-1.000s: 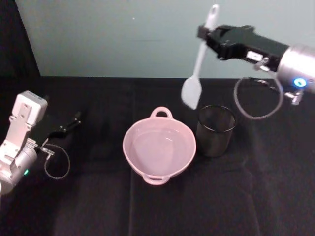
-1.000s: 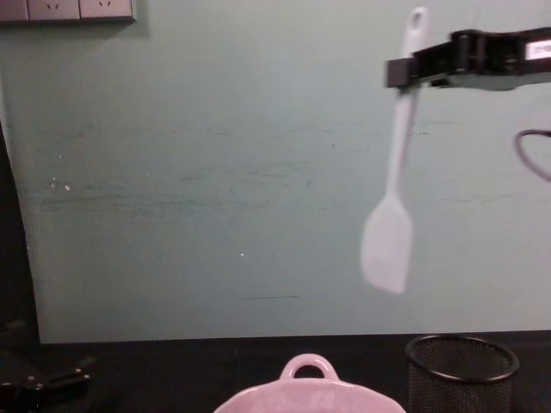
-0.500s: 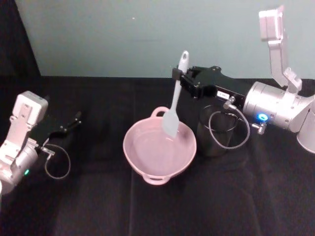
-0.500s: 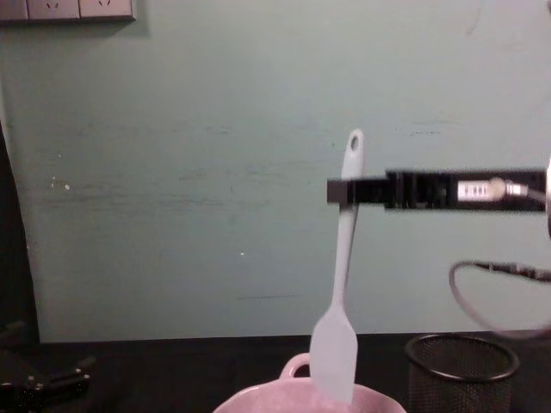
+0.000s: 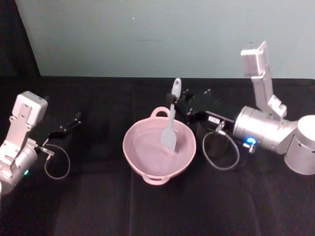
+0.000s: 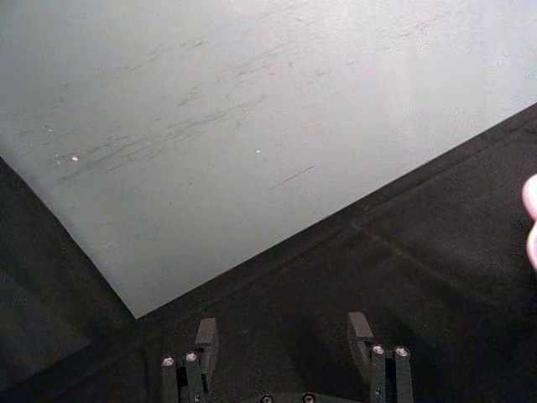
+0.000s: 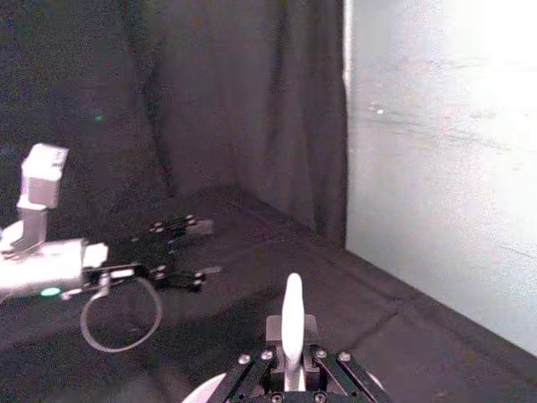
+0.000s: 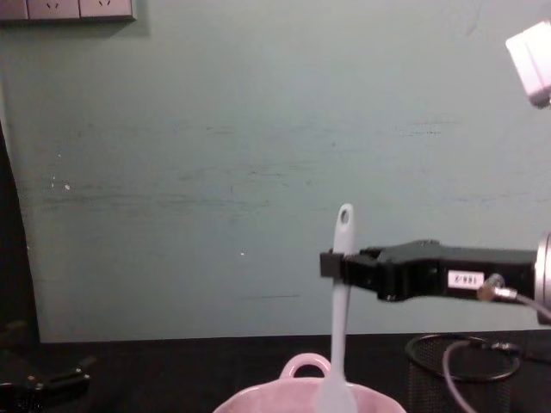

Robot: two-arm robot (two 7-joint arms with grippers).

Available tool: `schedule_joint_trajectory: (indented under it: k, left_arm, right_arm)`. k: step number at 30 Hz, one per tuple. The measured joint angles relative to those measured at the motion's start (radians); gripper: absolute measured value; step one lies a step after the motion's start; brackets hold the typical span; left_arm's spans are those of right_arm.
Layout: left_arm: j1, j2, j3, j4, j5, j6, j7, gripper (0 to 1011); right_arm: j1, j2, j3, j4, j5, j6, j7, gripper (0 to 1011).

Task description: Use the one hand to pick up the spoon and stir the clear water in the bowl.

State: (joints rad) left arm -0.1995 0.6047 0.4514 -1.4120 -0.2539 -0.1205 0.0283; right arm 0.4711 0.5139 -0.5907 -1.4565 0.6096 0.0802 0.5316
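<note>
The pale pink bowl (image 5: 132, 158) stands mid-table on the black cloth, its loop handle (image 8: 305, 366) toward the wall. The water (image 5: 147, 147) in it is barely visible. My right gripper (image 5: 173, 101) reaches in from the right and is shut on the upper handle of the white spoon (image 5: 171, 123). The spoon (image 8: 339, 301) hangs nearly upright with its blade down inside the bowl. The handle's end (image 7: 291, 312) pokes up between the fingers. My left gripper (image 5: 74, 121) rests open at the far left, away from the bowl.
A black wire-mesh cup (image 8: 456, 368) stands just right of the bowl, under my right arm and its looped cable (image 5: 219, 152). A pale green wall (image 8: 215, 172) closes the back of the table. The left gripper (image 6: 283, 336) holds nothing.
My right gripper has come down and leftward with the spoon, from high above the mesh cup to over the bowl. The blade now sits inside the bowl. The left arm has not moved.
</note>
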Motion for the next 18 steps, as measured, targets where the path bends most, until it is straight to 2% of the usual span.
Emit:
schedule_joint_trajectory:
  k: [8, 15, 18]
  left_arm:
    - [0.0, 0.0, 0.0, 0.0, 0.0, 0.0, 0.0, 1011]
    - [0.0, 0.0, 0.0, 0.0, 0.0, 0.0, 0.0, 1011]
    - [0.0, 0.0, 0.0, 0.0, 0.0, 0.0, 0.0, 1011]
  right_arm:
    - [-0.04, -0.013, -0.011, -0.035, -0.017, -0.007, 0.024, 113]
    - [-0.04, -0.064, -0.027, -0.019, -0.048, -0.024, 0.031, 113]
    - [-0.026, -0.105, -0.033, 0.023, -0.074, -0.052, 0.028, 113]
